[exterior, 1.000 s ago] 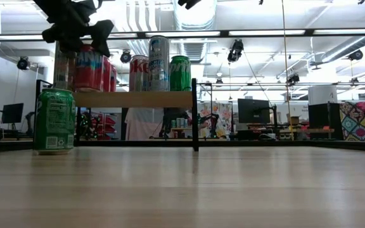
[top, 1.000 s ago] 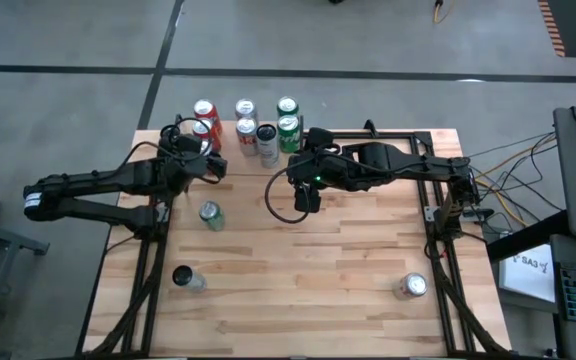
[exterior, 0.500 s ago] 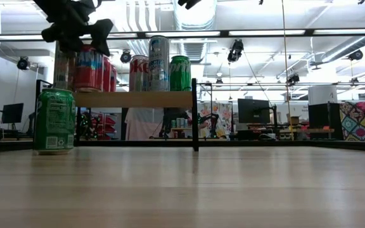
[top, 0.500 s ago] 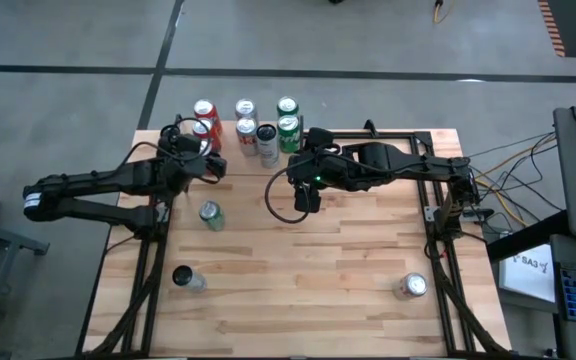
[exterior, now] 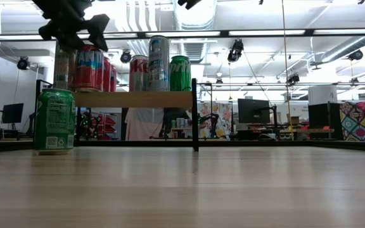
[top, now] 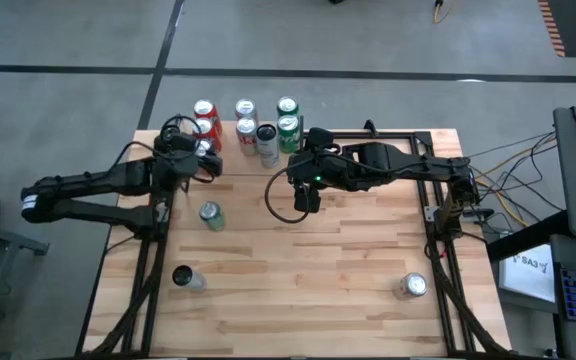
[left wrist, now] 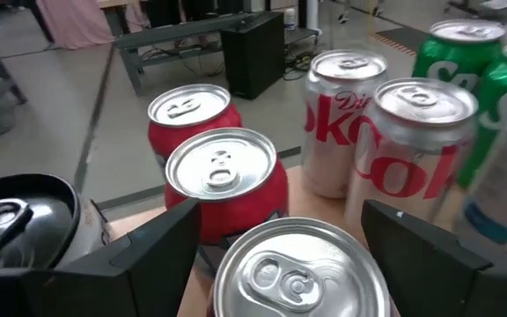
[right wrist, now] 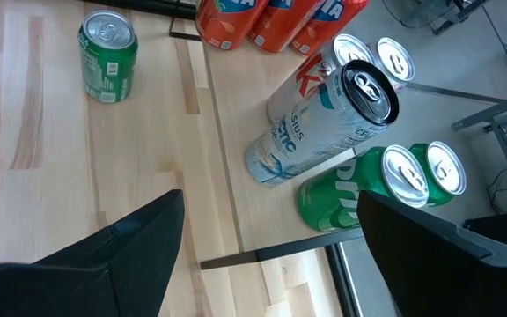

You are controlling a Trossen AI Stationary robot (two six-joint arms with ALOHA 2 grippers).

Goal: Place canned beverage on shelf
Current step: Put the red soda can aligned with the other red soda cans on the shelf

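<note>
shelf (exterior: pixel 132 99): far left, held approx 9 cans.
L gripper (top: pixel 201 157): I had it over shelf's left end, fingers spread wide astride a red can (left wrist: pixel 299 269), looked just set down.
R gripper (top: pixel 306 196): open, empty, mid-table.
left to do: green can (top: pixel 209 213) + 2 more on the table.

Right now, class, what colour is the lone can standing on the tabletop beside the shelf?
Green: the can shows best in the low view.
</note>
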